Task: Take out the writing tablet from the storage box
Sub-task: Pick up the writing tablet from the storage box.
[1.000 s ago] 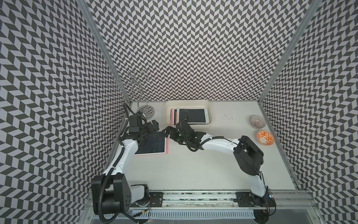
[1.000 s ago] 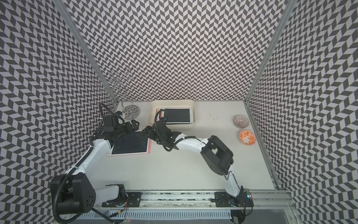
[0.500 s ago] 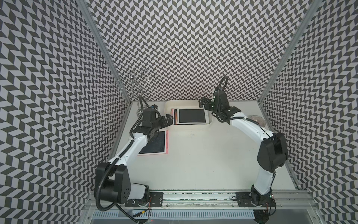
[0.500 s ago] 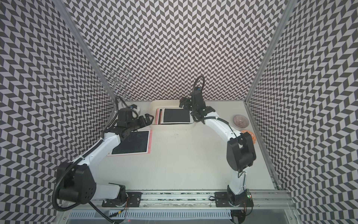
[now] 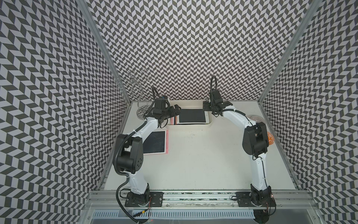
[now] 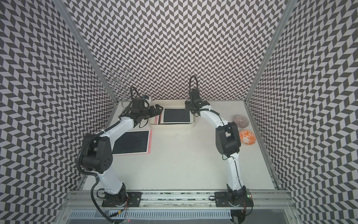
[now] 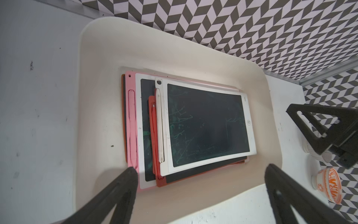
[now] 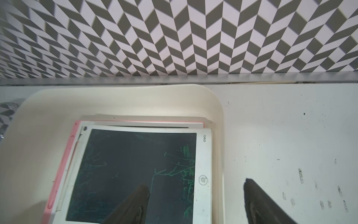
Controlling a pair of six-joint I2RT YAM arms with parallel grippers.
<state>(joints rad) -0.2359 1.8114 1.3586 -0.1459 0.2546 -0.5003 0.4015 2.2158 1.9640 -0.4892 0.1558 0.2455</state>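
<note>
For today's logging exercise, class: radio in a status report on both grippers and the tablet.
Left gripper open above storage box. Right gripper open, straddling its wall. White tablet atop stack, not lifted. Nothing blocking.

You see: cream-white rectangular plastic storage box (image 5: 189,127); white-framed flat writing tablet (image 7: 208,124), black screen with green scribbles; pink-framed flat tablet (image 7: 131,116); red-orange flat tablet (image 7: 161,181); grey-and-white chevron wall panels (image 5: 184,48); round bowl (image 6: 247,137) patterned orange on white.

The storage box (image 5: 189,127), a cream-white low tub with rounded corners, sits at the far edge of the tabletop (image 5: 203,155). Inside, a white-framed writing tablet (image 5: 191,115) with a dark, green-scribbled screen lies flat atop a stack of pink and red tablets (image 7: 131,120).
</note>
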